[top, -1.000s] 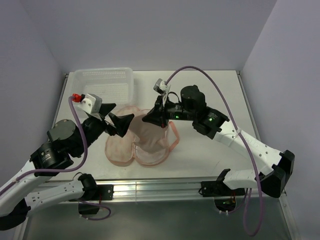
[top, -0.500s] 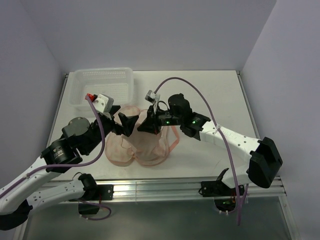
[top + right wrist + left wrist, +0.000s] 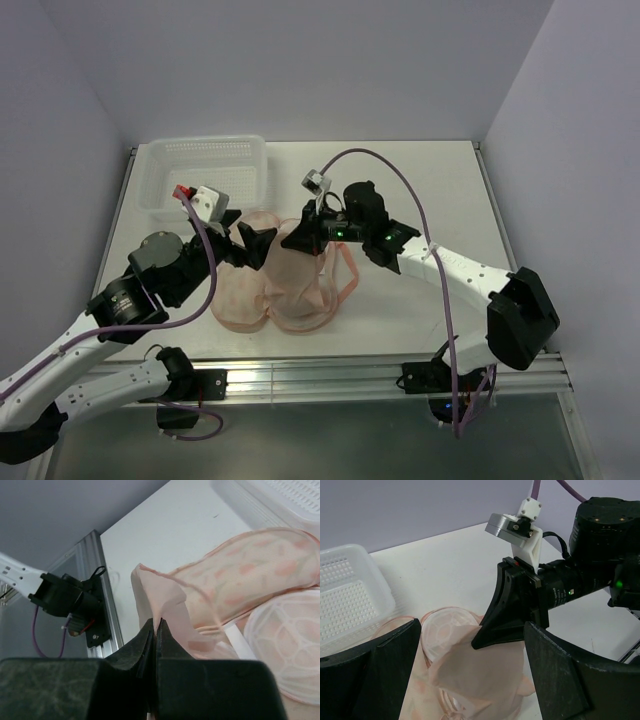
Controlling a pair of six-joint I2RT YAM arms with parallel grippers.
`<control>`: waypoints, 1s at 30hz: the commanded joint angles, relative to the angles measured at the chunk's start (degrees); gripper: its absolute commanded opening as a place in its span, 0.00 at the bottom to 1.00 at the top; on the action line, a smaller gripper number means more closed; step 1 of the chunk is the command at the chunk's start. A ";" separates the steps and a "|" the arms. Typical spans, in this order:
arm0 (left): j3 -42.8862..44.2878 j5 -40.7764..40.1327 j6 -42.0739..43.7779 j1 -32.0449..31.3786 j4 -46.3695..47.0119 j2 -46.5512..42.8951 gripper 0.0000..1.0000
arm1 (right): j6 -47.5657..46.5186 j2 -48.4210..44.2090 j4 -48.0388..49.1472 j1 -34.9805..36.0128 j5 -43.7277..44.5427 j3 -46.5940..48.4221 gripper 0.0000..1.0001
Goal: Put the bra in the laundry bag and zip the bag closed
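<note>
Two hands were on the job: the right hand (image 3: 291, 240) was clamped on a pinch of the bra (image 3: 480, 675), holding it up so the cloth draped down onto the open laundry bag (image 3: 236, 300) lying on the counter (image 3: 410, 170), while the left hand (image 3: 243, 249) stood spread wide and empty high above the bag. Soft, light and floppy by the look of it, that bra would likely sag wherever it hung free, so an edge pinch seemed sound, with the cups needing tucking inside the bag's rim.

A white flat table top (image 3: 430, 190) is shown. A white perforated plastic basket (image 3: 205, 165) and an opened peach wedge-printed clamshell case (image 3: 235, 297) are laid on it.
</note>
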 commanded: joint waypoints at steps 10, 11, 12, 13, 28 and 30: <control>-0.18 2.48 -1.20 1.33 3.10 0.13 0.89 | 3.04 -9.62 4.12 2.29 -5.57 -0.45 0.00; -0.27 2.48 -1.11 1.42 3.10 0.22 0.89 | 3.57 -9.53 4.47 2.29 -6.28 -0.37 0.00; -0.27 2.57 -1.11 1.42 3.28 0.22 0.89 | 3.66 -9.27 5.09 2.29 -6.72 -0.45 0.00; -0.45 2.57 -1.11 1.51 3.28 0.22 0.89 | 3.57 -8.66 5.00 2.29 -6.46 -0.28 0.00; 0.16 2.13 -4.08 2.04 1.97 2.15 0.85 | 3.15 7.34 7.47 -6.58 -1.99 1.30 0.00; 0.08 1.96 -5.93 1.95 1.35 2.24 0.82 | 0.95 9.09 4.66 -7.28 0.92 2.44 0.00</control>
